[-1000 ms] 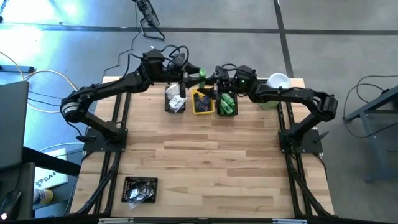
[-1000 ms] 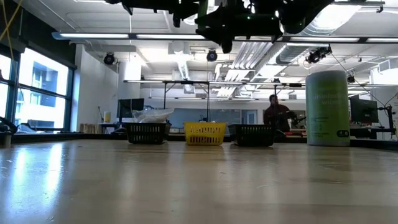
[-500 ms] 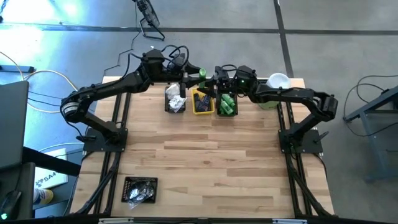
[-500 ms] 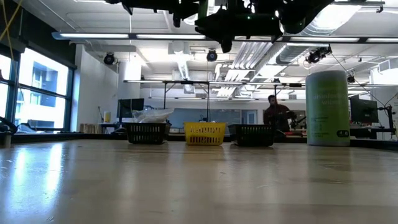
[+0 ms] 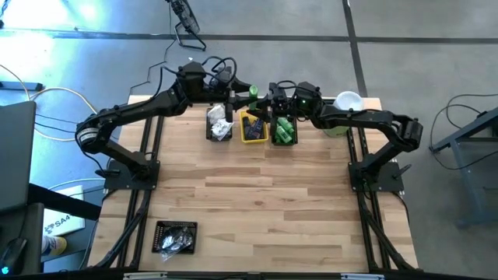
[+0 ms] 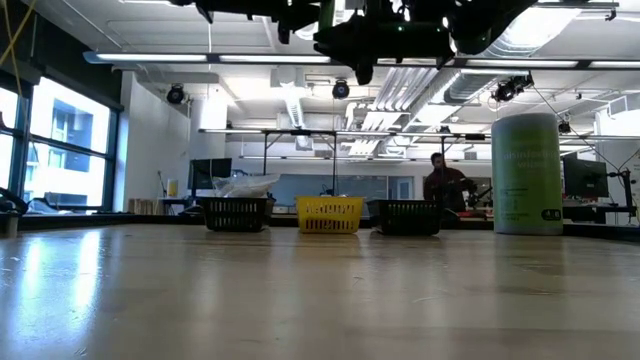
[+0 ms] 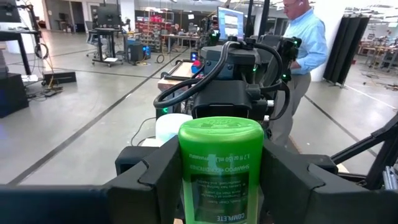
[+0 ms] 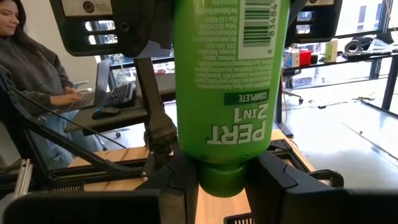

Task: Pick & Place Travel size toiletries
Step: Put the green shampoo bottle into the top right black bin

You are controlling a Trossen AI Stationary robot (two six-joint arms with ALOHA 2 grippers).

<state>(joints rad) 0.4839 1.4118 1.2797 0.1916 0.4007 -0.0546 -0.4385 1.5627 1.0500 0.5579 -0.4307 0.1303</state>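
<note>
Green bottle [image 7: 221, 168] hanging in air above far table edge, just behind yellow bin [image 5: 254, 129]. Left gripper [image 5: 243, 95] clamping bottle body between both fingers [image 7: 163, 174]. Right gripper [image 5: 274, 96] pinching bottle's cap end, meeting left gripper over yellow bin. 2 black bins flanking yellow bin: one [image 5: 219, 124] holding white packets, other [image 5: 284, 131] holding green bottles.

One camera looks straight down, one level along the counter [image 6: 300, 300], both wrist cameras face the same green bottle [image 7: 221, 168] closely.
</note>
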